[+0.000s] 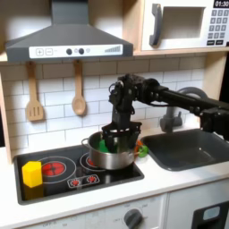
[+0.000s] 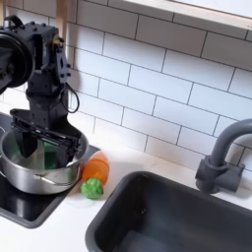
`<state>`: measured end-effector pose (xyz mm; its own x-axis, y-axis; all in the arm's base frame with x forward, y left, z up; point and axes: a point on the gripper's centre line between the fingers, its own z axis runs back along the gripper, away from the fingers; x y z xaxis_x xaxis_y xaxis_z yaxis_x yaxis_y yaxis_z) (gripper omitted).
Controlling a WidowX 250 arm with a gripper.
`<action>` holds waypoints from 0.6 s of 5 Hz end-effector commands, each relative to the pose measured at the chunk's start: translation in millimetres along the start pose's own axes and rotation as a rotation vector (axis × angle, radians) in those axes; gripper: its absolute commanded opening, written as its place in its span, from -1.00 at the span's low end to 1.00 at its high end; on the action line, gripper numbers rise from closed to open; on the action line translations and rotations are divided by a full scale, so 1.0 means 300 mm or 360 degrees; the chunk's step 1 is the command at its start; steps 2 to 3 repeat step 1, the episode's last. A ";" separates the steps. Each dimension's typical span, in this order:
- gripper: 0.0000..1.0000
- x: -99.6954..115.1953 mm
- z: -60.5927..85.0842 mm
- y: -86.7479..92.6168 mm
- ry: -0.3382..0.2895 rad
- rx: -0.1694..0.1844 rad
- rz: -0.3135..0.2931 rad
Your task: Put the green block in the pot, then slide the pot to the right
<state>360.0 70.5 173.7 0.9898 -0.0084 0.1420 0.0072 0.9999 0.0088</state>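
The silver pot point(image 1: 111, 159) point(image 2: 37, 175) stands on the toy stove's right burner. My gripper point(image 1: 119, 136) point(image 2: 43, 146) reaches down into the pot's mouth from above. The green block point(image 1: 110, 139) point(image 2: 30, 147) shows between the black fingers, just inside the rim, and the fingers are open around it. Part of the block is hidden by a finger, and the pot's shiny wall reflects some green.
A yellow block point(image 1: 32, 172) stands on the stove's left edge in the first exterior view. An orange-and-green toy vegetable point(image 2: 94, 174) lies between the pot and the dark sink point(image 1: 183, 148) point(image 2: 167, 212). A faucet point(image 2: 221, 162) rises behind the sink. Wooden utensils point(image 1: 79, 94) hang on the tiled wall.
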 end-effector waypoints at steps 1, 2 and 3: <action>1.00 0.000 0.000 0.000 0.0000 0.0000 -0.0002; 1.00 0.000 0.000 0.000 0.0000 0.0000 -0.0002; 1.00 0.000 0.000 0.000 0.0000 0.0000 -0.0002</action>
